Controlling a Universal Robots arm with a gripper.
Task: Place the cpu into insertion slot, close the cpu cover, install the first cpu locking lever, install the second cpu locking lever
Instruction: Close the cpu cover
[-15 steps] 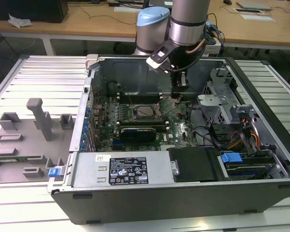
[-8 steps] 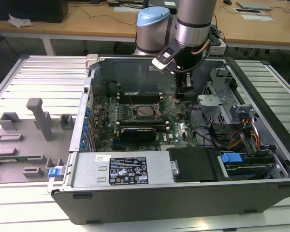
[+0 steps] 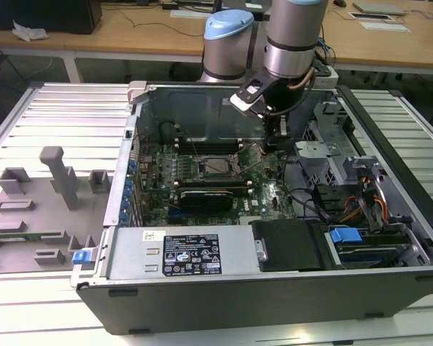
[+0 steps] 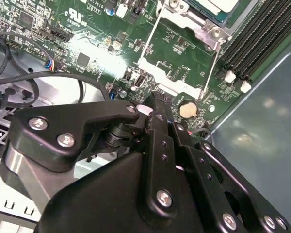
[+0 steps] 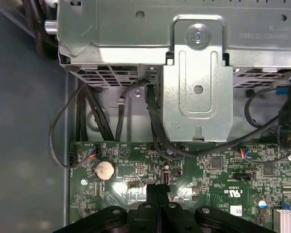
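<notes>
The matte black gripper [image 3: 278, 143] has its slim fingers [image 5: 153, 191] pressed flat together, gripping nothing, close over the glossy green motherboard [image 3: 267, 191] near a round silver coin cell [image 5: 105, 169]. The pale square cpu [image 3: 216, 166] sits in the dark-framed insertion slot [image 3: 200, 171], at eight o'clock from the gripper in the exterior view. The stamped silver-grey cpu cover [image 4: 199, 22] borders the chip but is partly cut off.

- The room straight above the insertion slot [image 3: 215, 167] is open.
- A metal drive cage [image 3: 325, 140] rises just beside the gripper [image 5: 157, 190], whose fingers are pressed together. Black cables [image 5: 153, 121] droop from the cage onto the board edge.
- RAM slots [image 4: 252, 43] and the case wall [image 3: 195, 108] close off the slot's far side in the exterior view.
- An expansion card [image 3: 209, 196] flanks its near side.
</notes>
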